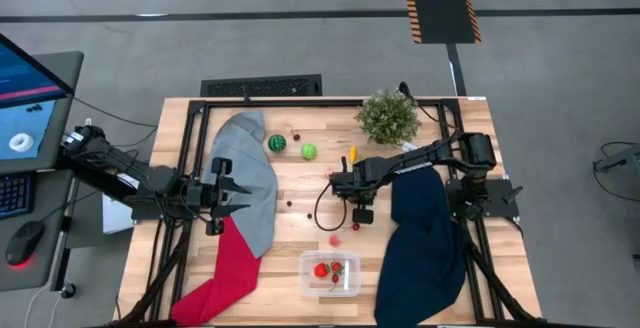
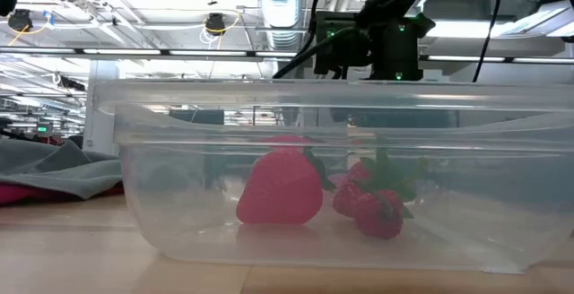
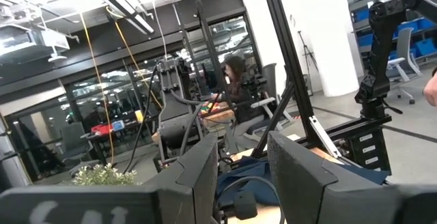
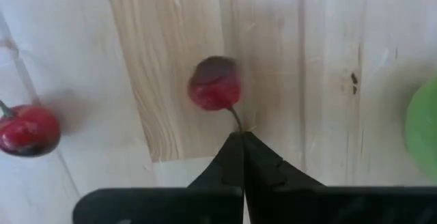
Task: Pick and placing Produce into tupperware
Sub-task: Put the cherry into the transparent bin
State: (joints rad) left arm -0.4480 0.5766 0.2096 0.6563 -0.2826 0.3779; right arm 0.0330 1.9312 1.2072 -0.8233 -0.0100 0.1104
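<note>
three red fruits (image 2: 280,189) in tupperware (image 2: 134,195)

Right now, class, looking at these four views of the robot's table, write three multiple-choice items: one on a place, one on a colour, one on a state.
1. Where is the clear tupperware?
A. at the near table edge, between the red cloth and the navy cloth
B. beside the potted plant
C. on the grey cloth

2. What colour is the toy strawberry in the tupperware?
A. yellow
B. red
C. green

3. How is the right pincer?
A. wide open
B. shut on the stem of a small red cherry
C. shut on the striped melon ball

Answers: 1 A, the high view shows it there. 2 B, the low view shows red. 3 B, the right wrist view shows the tips meeting at the stem.
</note>
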